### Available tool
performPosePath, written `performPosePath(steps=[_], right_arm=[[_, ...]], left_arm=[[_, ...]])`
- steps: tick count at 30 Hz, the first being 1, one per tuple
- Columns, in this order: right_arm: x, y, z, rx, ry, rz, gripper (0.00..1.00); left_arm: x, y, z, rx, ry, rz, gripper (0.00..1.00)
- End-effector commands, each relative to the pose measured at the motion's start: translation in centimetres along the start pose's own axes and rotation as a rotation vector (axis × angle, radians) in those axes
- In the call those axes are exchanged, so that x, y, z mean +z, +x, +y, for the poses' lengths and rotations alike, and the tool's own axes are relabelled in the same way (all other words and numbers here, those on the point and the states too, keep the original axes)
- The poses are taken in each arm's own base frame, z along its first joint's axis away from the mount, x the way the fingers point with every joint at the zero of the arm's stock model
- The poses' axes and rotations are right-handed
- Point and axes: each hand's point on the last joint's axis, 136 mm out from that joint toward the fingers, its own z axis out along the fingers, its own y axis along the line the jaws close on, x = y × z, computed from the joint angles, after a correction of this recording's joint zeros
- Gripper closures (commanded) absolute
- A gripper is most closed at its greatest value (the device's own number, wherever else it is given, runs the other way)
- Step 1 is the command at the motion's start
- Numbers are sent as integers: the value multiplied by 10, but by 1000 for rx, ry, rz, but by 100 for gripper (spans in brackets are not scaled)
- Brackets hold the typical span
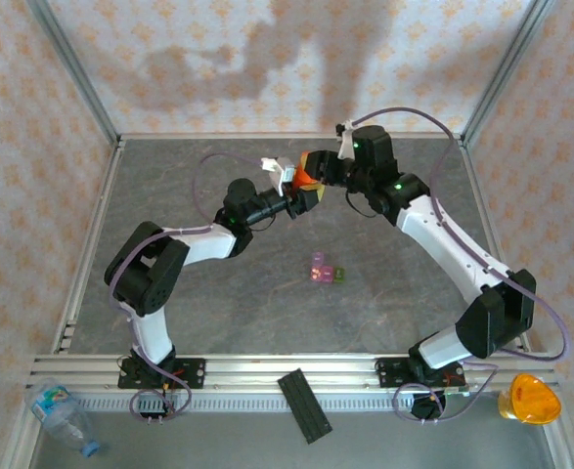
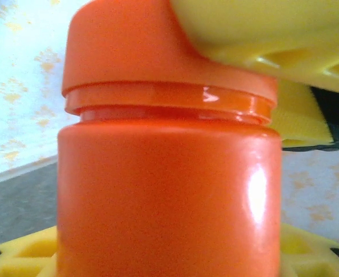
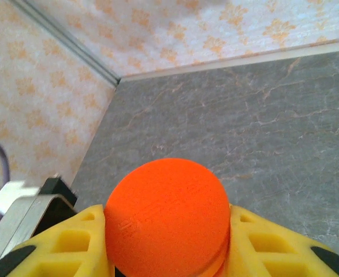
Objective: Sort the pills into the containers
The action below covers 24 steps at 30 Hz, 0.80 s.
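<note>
Orange bottle (image 2: 169, 196) is held by the left gripper (image 1: 299, 198), its cap (image 3: 168, 213) clamped by the right gripper (image 1: 324, 174); uncapping seems in hand; a twist is needed.

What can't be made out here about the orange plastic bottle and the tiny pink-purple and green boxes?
Pills: left wrist view, the orange cylindrical plastic bottle is opaque, so contents are hidden.
Tiny joined pink-purple and green plastic boxes: top view, too small to tell open or filled.
Bottle body: right wrist view, hidden beneath its round orange cap.
</note>
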Motion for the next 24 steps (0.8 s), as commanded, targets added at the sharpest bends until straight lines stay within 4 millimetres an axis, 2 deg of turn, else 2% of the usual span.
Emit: performPosePath(steps=[1, 7, 9, 12, 17, 20, 24], right_arm=[[22, 41, 9, 68, 2, 132, 65], [24, 32, 13, 83, 9, 116, 63], [19, 23, 14, 80, 16, 99, 58], [3, -2, 18, 87, -1, 44, 41], [-39, -43, 27, 86, -75, -50, 23], [-59, -53, 29, 46, -108, -67, 19], [-69, -50, 27, -40, -157, -10, 19]], left_arm=[[-2, -62, -18, 218, -94, -147, 100], [-4, -60, -12, 240, -155, -151, 100], [-4, -58, -12, 231, -151, -148, 100], [-5, -57, -10, 205, -140, -156, 100], [-9, -62, -13, 152, -76, -186, 100], [-12, -68, -18, 99, 23, -200, 100], [-11, -74, -32, 4, 193, -179, 100]])
